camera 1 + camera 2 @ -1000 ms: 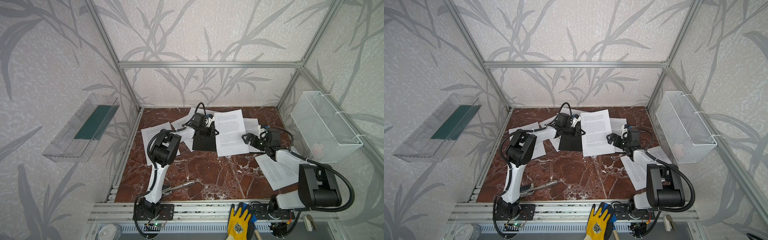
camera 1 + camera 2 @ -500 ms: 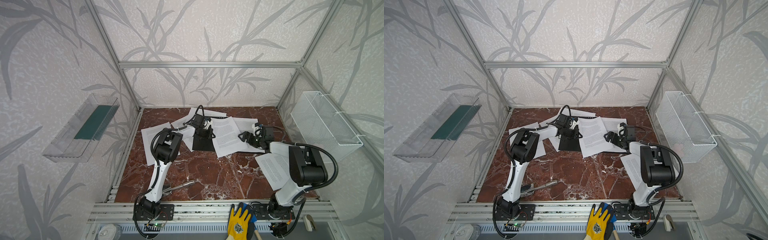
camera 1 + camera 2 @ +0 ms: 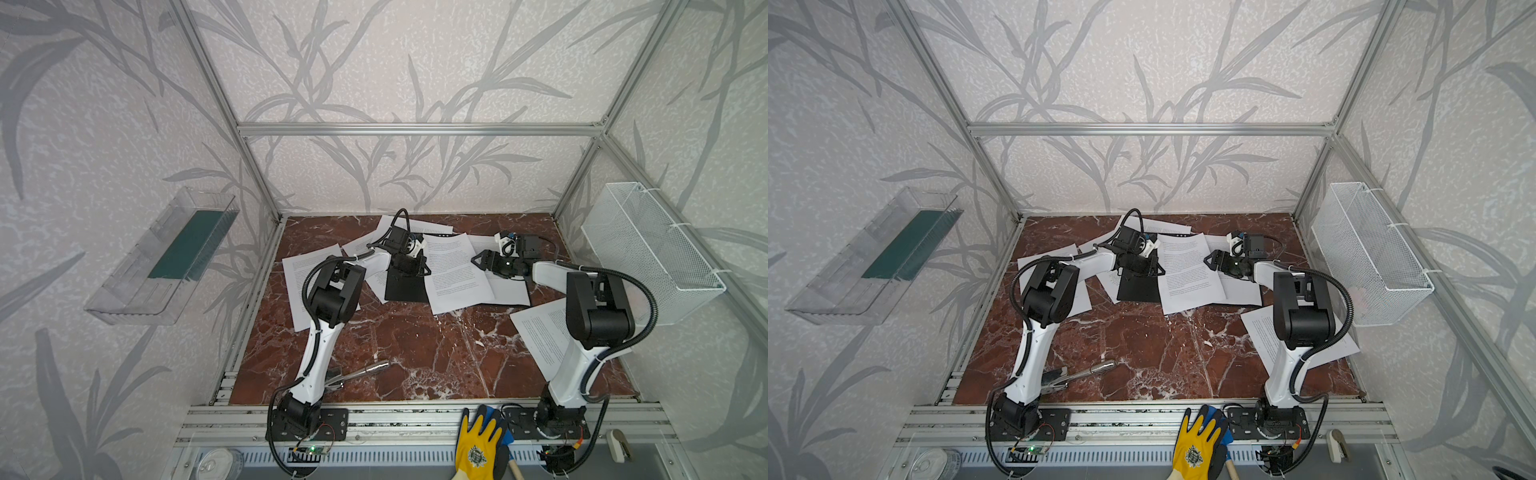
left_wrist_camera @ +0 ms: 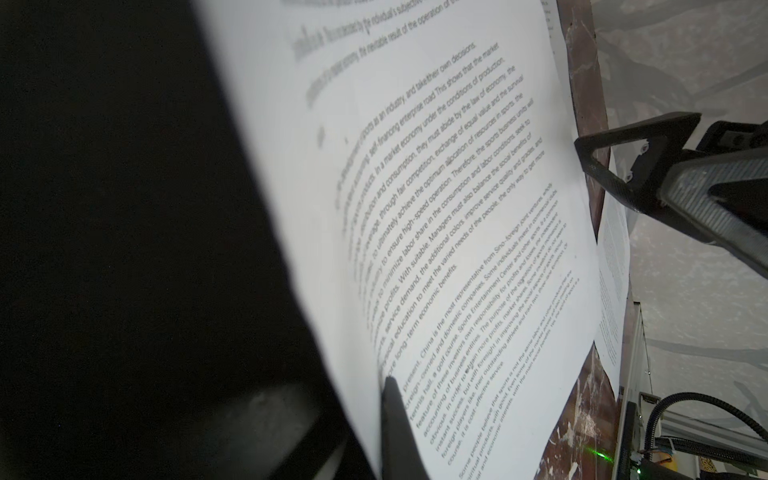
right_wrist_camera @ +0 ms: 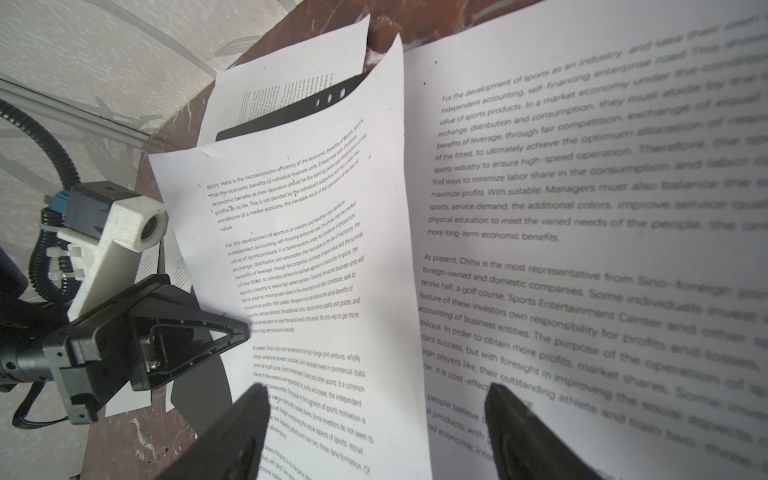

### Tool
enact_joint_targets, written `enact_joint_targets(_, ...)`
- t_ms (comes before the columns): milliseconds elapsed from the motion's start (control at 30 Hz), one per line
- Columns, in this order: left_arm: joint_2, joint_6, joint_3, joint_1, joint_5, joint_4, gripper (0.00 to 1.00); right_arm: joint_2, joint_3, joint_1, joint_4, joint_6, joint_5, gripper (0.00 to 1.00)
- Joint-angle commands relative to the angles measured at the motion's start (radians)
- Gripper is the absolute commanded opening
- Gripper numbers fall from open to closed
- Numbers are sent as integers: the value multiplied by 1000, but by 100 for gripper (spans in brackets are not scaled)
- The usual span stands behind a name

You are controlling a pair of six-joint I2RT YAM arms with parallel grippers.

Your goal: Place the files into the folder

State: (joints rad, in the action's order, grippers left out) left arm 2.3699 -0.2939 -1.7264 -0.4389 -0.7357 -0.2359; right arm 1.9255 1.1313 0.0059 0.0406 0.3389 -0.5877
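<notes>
The folder point(image 3: 405, 286) lies open at the back of the table, black inside up. Several white printed files lie on and around it. One file point(image 3: 453, 270) rests across the folder's right half; in the left wrist view it is the sheet point(image 4: 457, 208). My left gripper point(image 3: 420, 269) is shut on this sheet's left edge point(image 4: 374, 386). My right gripper point(image 3: 478, 261) stands open at the sheet's right edge. In the right wrist view its fingertips point(image 5: 245, 415) straddle that edge point(image 5: 378, 411). Other files lie at the left point(image 3: 299, 282) and front right point(image 3: 540, 332).
A white wire basket point(image 3: 648, 249) hangs on the right wall. A clear tray point(image 3: 124, 291) holding a dark green slab hangs on the left wall. A metal tool point(image 3: 361, 372) lies near the left arm's base. A yellow glove point(image 3: 478, 444) rests on the front rail.
The sheet in my left gripper has come down from a raised tilt to lie flatter over the folder. My right gripper has moved left to its right edge, its jaws narrowing.
</notes>
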Motion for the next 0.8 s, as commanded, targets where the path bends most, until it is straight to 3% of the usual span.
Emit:
enact_joint_targets(0,15,42,-23,-7,-27,-31,0,41,35,5,-54,-22,-39,82)
enact_joint_targets(267,28,47,-31,-12,-24,-34,0,55,36,9,-29,14,-139,69)
enact_joint_targets(767,42,41,-38,-16,-36,-29,0,-24,-1,11,1,67,-183,46)
